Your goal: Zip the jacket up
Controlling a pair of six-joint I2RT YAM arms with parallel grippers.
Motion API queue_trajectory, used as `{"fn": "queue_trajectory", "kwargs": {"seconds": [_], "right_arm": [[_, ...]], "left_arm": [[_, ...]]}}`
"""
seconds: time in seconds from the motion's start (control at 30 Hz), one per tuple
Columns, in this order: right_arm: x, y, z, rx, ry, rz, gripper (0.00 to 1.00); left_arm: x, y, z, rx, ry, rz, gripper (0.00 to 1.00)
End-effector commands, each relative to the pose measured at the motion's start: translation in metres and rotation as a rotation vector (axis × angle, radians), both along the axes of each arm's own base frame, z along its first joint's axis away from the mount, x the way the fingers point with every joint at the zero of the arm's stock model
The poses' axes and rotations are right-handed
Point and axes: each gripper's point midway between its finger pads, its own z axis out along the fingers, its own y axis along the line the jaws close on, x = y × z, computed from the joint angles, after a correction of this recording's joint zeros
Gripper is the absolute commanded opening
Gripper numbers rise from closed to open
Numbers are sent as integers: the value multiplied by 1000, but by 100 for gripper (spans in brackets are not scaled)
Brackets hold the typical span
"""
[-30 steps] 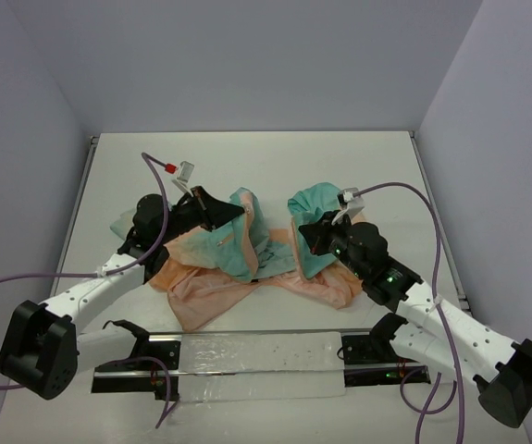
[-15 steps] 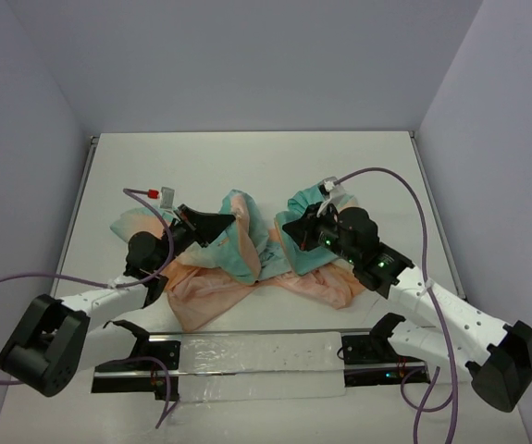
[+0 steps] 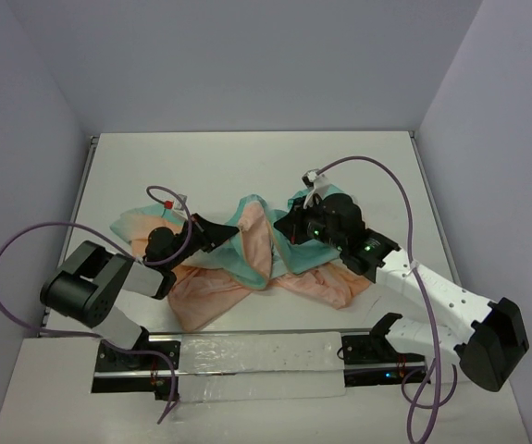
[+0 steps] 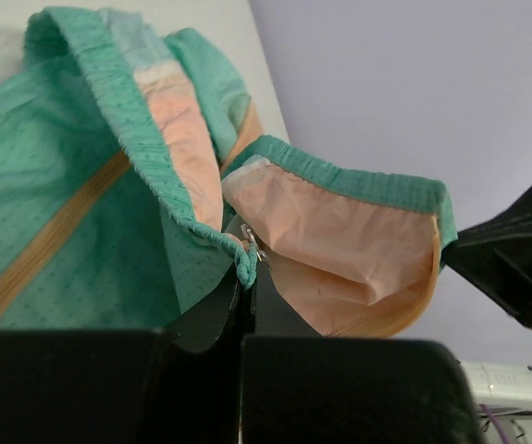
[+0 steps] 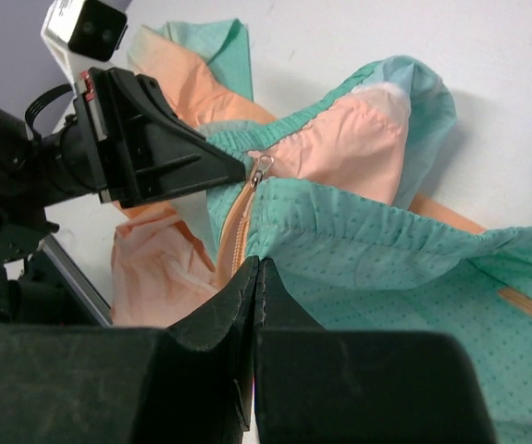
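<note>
The jacket (image 3: pixel 247 268) lies crumpled at the table's middle, peach-orange with teal-green hems. My left gripper (image 3: pixel 225 230) is shut on a teal hem edge of the jacket (image 4: pixel 136 213), with a small metal zip pull (image 4: pixel 252 242) right at its tips (image 4: pixel 247 277). My right gripper (image 3: pixel 289 228) is shut on the other teal hem (image 5: pixel 386 250), by the peach zip tape; its tips (image 5: pixel 258 264) sit higher than the left gripper (image 5: pixel 168 153). The zip pull (image 5: pixel 262 167) hangs at the left gripper's tip. The two held edges are close together.
A black rail with a clear plastic sheet (image 3: pixel 256 363) lies along the near table edge between the arm bases. Purple cables (image 3: pixel 381 171) loop above both arms. Walls close the table at left, back and right.
The left arm has folded low and back, its gripper dropping well down. The right gripper has reached left. The two held jacket edges have come together at the middle.
</note>
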Motion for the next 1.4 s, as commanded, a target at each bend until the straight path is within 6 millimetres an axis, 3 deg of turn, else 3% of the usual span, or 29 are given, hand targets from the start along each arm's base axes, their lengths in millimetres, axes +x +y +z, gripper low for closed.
{"fn": "queue_trajectory", "kwargs": {"seconds": [0.0,0.27,0.43,0.9,1.17,1.37], "right_arm": [[4,9,16,20,-25,29,0],[4,12,0,-17,3,46,0],[-7,16,-3,15,15,99,0],[-28,38,24,165,-31,208,0],[-36,43,12,235,40,215,0],[-38,49,13,273,51,243,0]], "left_arm": [[-18,8,129,-275,-507,-42,0],[-28,18,138,-269,-558,-13,0],[-48,24,153,-274,-628,-24,0],[-69,36,164,-308,-663,12,0],[-80,48,178,-349,-695,53,0],[-86,50,181,-364,-701,41,0]]}}
